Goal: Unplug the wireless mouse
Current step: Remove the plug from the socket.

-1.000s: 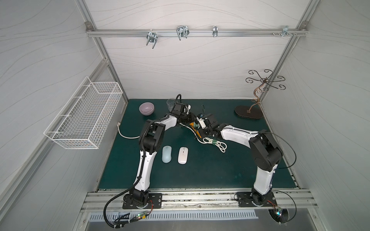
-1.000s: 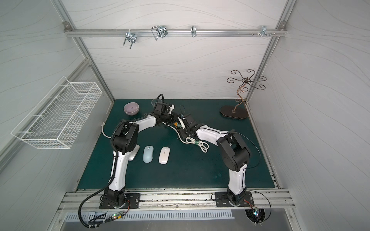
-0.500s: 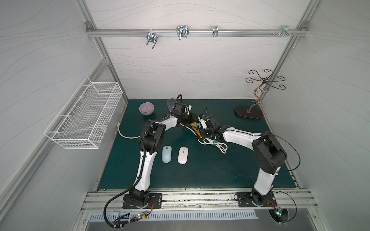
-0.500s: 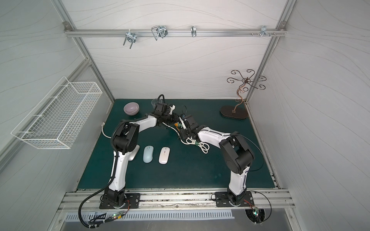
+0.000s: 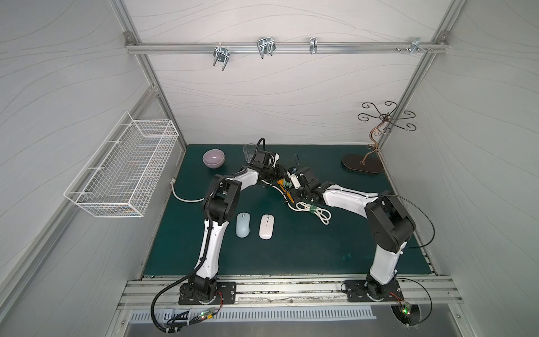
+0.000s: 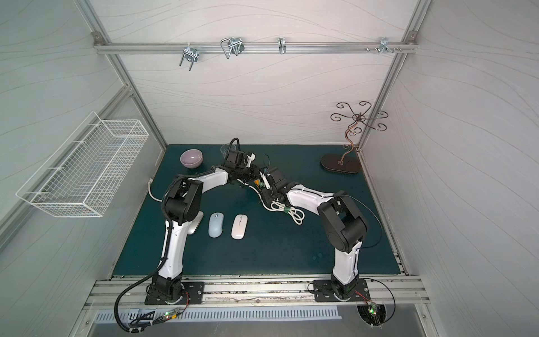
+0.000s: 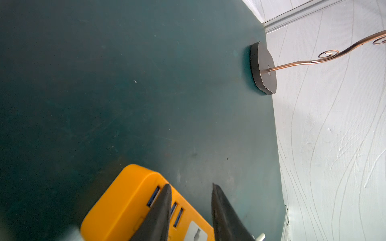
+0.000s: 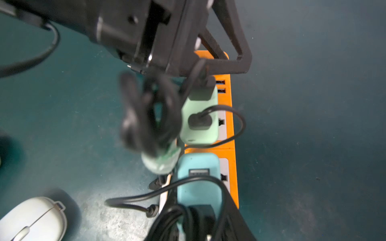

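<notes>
Nothing looks unplugged yet: both chargers (image 8: 198,125) sit in the strip (image 8: 232,135), left pincer (image 7: 190,184) narrowly parted and empty, state of right pincer (image 5: 295,196) unclear.

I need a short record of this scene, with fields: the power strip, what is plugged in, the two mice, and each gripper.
power strip: orange, flat on the green mat
plugged in: light green adapter and light blue adapter, a black plug in each
mice: light blue mouse and white mouse, side by side, apart from the strip
left gripper: jaws apart, nothing between them, by the USB ports
right gripper: near the adapters; jaws unclear
</notes>
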